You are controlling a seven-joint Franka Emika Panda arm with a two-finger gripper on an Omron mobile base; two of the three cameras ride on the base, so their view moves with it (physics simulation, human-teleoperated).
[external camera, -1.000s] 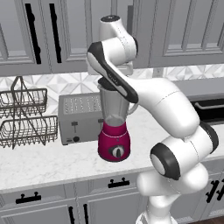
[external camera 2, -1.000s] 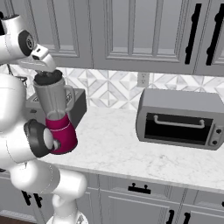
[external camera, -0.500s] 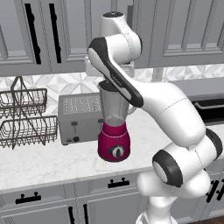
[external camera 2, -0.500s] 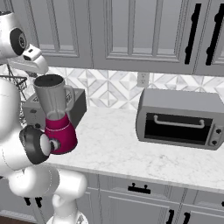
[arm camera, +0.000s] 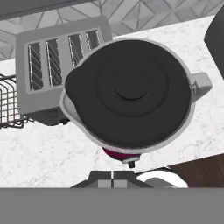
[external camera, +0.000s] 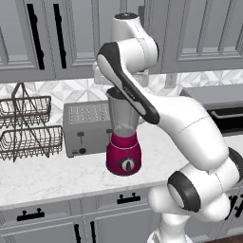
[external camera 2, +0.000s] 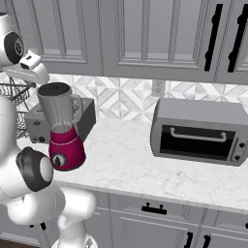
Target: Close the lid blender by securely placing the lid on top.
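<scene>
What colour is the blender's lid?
Black, a dark disc on the lid over the blender jar; clearest in the hand view.

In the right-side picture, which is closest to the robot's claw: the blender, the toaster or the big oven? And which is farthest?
1. Blender: just below the claw, at the counter's left end.
2. Toaster: right behind the blender, against the wall.
3. Oven: far off at the counter's right end.
</scene>
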